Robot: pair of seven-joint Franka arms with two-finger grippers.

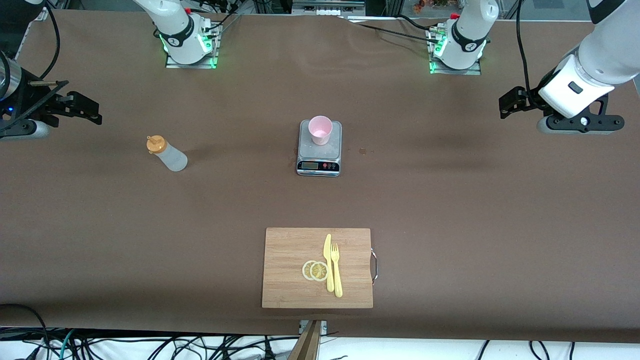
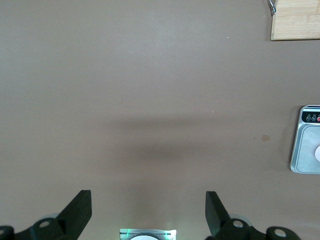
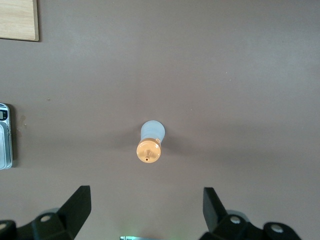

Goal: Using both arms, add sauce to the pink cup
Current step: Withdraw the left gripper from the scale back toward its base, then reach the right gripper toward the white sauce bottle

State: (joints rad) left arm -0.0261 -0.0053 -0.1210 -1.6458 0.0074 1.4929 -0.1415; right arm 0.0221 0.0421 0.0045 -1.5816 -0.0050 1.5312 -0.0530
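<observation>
You are seeing the pink cup (image 1: 320,130) standing upright on the scale (image 1: 319,156) mid-counter, while the sauce (image 1: 167,154) is standing on the brown counter (image 1: 450,210) toward the right arm's end. The right end effector (image 3: 146,210) is hovering over the counter above the sauce with its fingers spread apart, holding nothing. The left end effector (image 2: 148,212) is waiting over bare counter at the left arm's end, fingers apart too. A cutting board (image 1: 290,280) is lying nearer the front camera
</observation>
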